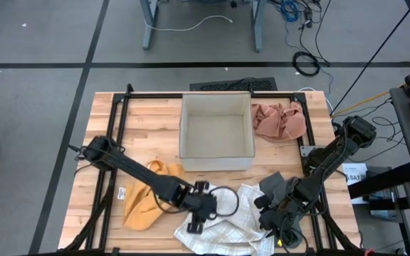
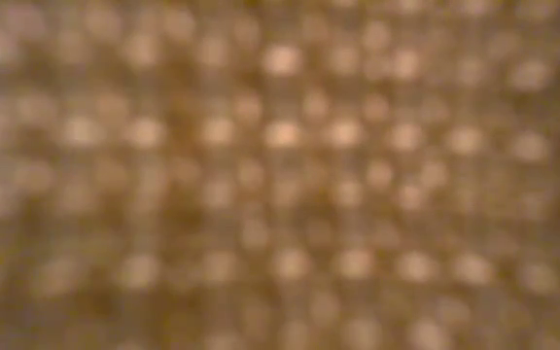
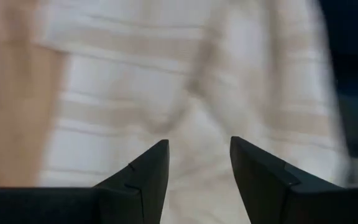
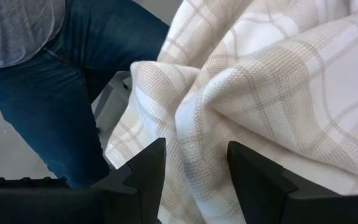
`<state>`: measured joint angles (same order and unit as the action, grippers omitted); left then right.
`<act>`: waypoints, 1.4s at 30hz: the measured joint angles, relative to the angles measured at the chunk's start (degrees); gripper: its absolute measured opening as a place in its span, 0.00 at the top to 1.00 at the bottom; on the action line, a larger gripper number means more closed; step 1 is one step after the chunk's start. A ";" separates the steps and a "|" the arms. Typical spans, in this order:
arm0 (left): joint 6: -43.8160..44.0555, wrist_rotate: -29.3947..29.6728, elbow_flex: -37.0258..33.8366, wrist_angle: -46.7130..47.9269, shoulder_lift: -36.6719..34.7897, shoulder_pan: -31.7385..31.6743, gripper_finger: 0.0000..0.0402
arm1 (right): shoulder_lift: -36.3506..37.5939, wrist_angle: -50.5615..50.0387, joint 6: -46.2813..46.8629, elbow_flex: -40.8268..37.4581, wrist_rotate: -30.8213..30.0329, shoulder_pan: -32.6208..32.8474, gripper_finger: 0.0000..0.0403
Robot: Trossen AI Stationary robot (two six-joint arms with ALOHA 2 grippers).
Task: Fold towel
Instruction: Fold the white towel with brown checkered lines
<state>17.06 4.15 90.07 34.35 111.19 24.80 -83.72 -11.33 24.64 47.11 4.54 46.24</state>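
**A:** Down at the near edge of the table (image 1: 105,107), the white plaid towel (image 1: 223,227) lies crumpled. Anyone see the grippers?

**B:** Yep. Left gripper (image 3: 199,163) has its fingers apart right over the cloth, right gripper (image 4: 196,167) is parted too, at the towel's other end. Neither pinches fabric, I think; the low view's a blur. Mustard cloth (image 1: 144,203) beside it, pink cloth (image 1: 280,121) by the box (image 1: 216,135).
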 joint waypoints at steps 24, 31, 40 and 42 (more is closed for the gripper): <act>-6.08 -8.74 0.03 1.87 12.75 -13.40 0.60 | 0.00 0.13 -0.39 0.00 -3.55 0.37 0.59; -8.20 -6.14 0.01 1.83 12.71 -13.14 0.91 | 0.00 0.13 -0.41 0.00 -3.57 0.37 0.59; -8.61 -5.01 -0.25 5.57 9.47 -11.52 0.99 | 0.02 -0.73 0.15 0.02 -4.54 0.37 0.59; -8.59 -4.02 -0.24 6.77 6.64 -11.03 0.99 | 0.28 -1.72 0.20 0.02 -5.14 0.37 0.59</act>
<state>8.47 0.13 89.83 41.13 117.84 13.76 -83.44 -13.06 24.84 47.13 -0.59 46.61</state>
